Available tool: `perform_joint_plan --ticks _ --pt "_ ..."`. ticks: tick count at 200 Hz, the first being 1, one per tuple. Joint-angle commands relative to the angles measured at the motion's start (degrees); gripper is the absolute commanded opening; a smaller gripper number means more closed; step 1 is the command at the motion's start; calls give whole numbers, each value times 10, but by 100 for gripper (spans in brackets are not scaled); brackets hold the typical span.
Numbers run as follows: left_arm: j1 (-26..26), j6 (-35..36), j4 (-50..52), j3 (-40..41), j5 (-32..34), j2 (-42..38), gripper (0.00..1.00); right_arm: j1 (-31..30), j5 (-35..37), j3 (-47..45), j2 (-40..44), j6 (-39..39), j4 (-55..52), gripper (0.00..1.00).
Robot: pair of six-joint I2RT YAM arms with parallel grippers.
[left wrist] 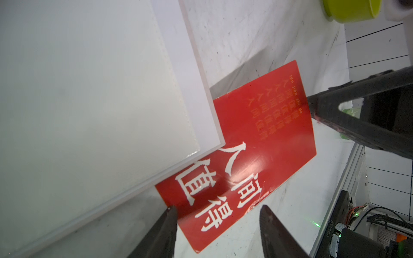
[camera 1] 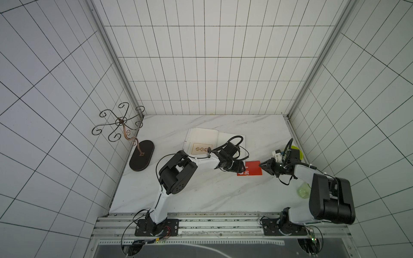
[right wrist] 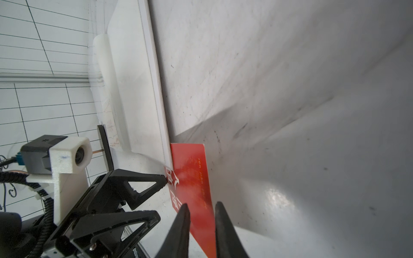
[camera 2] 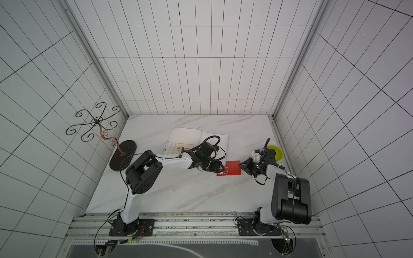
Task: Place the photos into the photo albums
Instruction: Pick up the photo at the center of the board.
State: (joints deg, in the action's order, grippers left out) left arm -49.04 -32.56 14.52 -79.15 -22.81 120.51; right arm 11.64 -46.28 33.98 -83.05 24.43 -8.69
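Red photo (camera 1: 253, 168) flat on desk (camera 1: 201, 192), corner tucked under the open photo album (camera 1: 205, 136). Left jaws wide apart straddling one end, we reckon to steady it. Right jaws narrowly apart at its free edge, nothing clamped yet.

The open album (camera 1: 202, 138) is lying toward the back of the table (camera 1: 201, 192), one card (camera 1: 199, 149) resting on its left page. A second card (camera 1: 253, 170) is lying at the album's near right corner, partly tucked under it. The stand (camera 1: 142, 155) is standing left of the album; the bowl (camera 1: 300, 153) is sitting to its right.
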Motion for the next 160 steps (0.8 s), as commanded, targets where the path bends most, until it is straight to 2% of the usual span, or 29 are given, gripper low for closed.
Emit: perform_joint_plan --ticks 1,94,160 --pt "6 -1 35 22 17 14 60 0 -51 -30 9 -3 4 21" --pt "9 -4 27 28 7 19 60 0 -105 -53 -20 5 44 17" --pt "9 -4 26 29 4 23 60 0 -106 -59 -28 7 52 11"
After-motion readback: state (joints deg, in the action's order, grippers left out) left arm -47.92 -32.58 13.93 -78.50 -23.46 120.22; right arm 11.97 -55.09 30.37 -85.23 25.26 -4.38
